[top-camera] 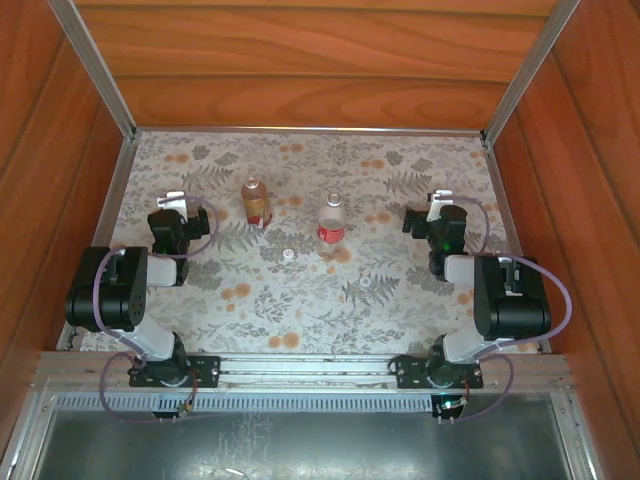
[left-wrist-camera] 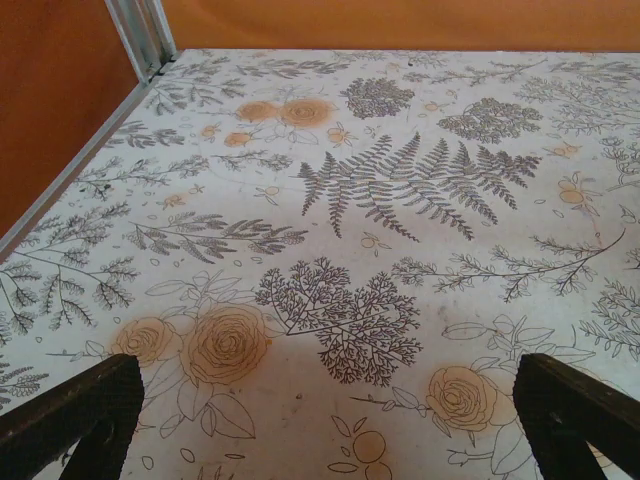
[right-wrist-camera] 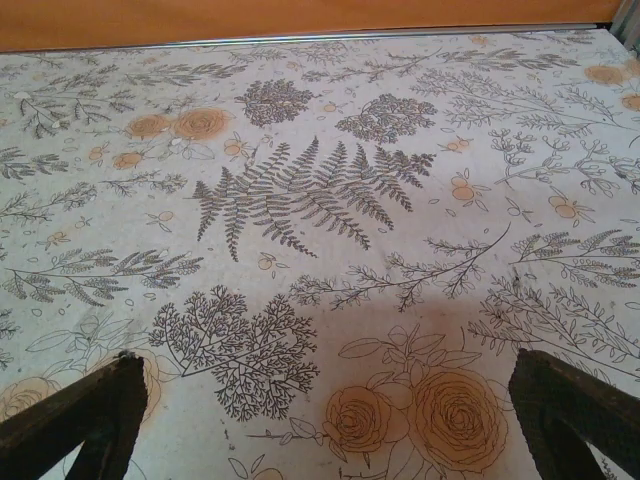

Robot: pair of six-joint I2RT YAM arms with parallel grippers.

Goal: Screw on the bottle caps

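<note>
Wooden walls (top-camera: 320,60) box in a fern-and-rose tabletop (top-camera: 300,300). The left gripper (left-wrist-camera: 325,375) and right gripper (right-wrist-camera: 328,365) hang above it, fingers wide apart.

Amber bottle (top-camera: 257,201), clear bottle (top-camera: 332,222), 2 caps (top-camera: 288,254) crowd ctr; room L/R.

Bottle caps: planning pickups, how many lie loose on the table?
2. The left cap lies between the amber bottle and the clear bottle, slightly nearer the arms; the right cap lies nearer still, right of the clear bottle. None seems hidden.
</note>
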